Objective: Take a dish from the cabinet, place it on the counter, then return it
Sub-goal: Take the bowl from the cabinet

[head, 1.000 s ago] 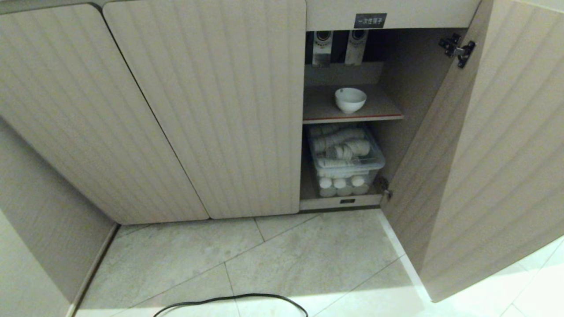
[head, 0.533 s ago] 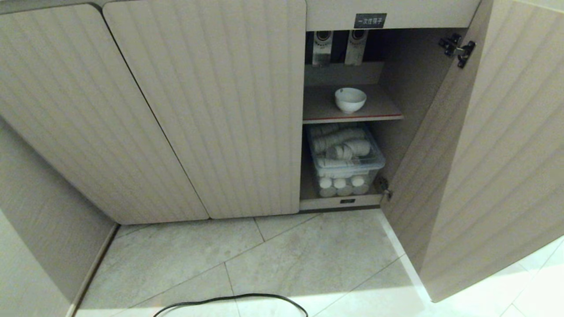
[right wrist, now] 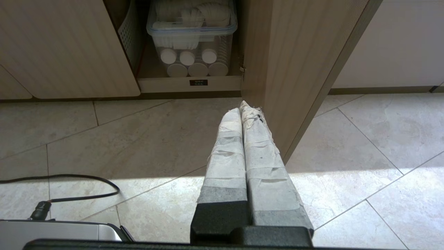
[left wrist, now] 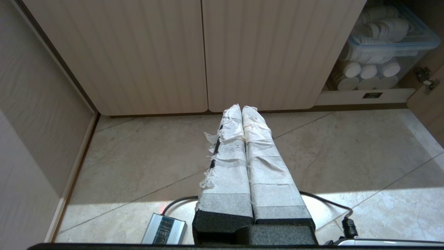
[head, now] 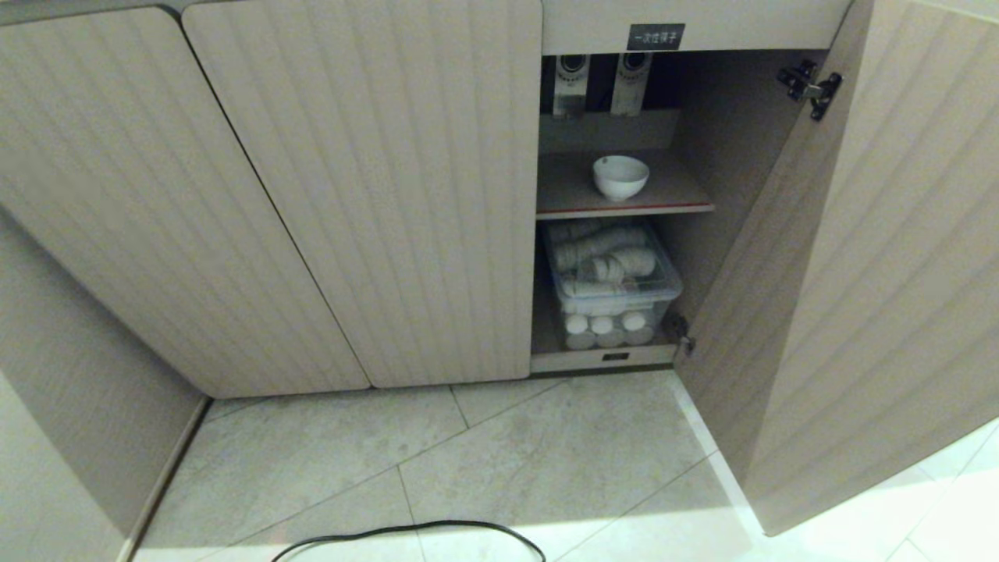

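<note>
Right-hand cabinet door (head: 882,257) swung wide; the two ribbed doors to its left shut. Dish (head: 620,176), small white bowl, sits upright near the middle of the inner shelf (head: 570,195), set back from the red front edge, nothing beside it — likely placed alone so a side approach has room

Below the shelf: clear plastic bin (head: 613,285) packed with stacked white cups, filling most of the lower compartment. Black label (head: 655,36) on the strip above the opening. The desk the dish should go to is not in view from here

Left gripper (left wrist: 241,110) low over the floor tiles, in front of the closed doors; fingers (left wrist: 230,139) pressed together, holding nothing. Right gripper (right wrist: 245,108) also low, tips just beside the bottom corner of the open door; fingers (right wrist: 225,146) closed, empty. Both arms look parked

Black cable (head: 406,535) loops across the floor near the robot's base

Judgement: task not begun — dish untouched, reach into the shelf comes first; the open door crowds the right arm's path
</note>
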Robot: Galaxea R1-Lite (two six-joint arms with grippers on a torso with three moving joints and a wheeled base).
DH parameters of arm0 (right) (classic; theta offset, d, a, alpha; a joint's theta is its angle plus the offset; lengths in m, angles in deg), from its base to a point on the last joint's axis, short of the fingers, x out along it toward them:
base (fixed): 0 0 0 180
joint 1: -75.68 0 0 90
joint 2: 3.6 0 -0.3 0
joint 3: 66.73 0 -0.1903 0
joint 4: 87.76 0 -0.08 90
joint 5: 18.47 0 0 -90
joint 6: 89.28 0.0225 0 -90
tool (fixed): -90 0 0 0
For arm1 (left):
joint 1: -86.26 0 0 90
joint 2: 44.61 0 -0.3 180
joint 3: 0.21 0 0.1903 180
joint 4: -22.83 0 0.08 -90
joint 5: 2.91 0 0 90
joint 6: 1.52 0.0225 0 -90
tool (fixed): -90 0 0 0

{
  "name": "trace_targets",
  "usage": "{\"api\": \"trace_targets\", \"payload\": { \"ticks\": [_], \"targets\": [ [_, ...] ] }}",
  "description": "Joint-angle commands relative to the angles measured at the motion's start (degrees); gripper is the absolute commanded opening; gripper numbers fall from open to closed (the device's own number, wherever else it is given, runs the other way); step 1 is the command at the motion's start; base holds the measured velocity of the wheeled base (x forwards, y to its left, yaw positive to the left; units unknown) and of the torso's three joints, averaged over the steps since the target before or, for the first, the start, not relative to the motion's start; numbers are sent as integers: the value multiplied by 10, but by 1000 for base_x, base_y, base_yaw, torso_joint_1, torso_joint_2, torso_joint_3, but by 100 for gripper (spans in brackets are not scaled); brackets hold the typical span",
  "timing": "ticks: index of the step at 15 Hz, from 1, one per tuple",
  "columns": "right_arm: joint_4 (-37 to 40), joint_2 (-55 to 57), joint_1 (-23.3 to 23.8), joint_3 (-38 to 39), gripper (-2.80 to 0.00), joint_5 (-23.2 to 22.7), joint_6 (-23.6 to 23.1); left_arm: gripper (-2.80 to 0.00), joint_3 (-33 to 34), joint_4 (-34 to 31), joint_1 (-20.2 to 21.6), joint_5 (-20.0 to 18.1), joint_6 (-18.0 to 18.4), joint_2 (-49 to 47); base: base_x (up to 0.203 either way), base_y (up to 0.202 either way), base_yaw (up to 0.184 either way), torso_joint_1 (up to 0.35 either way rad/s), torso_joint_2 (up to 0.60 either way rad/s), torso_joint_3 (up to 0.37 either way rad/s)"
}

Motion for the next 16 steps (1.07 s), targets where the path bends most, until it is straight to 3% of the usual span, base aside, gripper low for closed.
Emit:
{"api": "trace_targets", "payload": {
  "ticks": [1,13,16],
  "targets": [
    [0,0,0,0,-280,0,0,-280,0,0,0,0,-1,0,0,0,0,0,0,0],
    [-1,0,0,0,-280,1,3,-280,0,0,0,0,-1,0,0,0,0,0,0,0],
    [-1,0,0,0,-280,1,3,-280,0,0,0,-1,-1,0,125,0,0,3,2,1]
  ]
}}
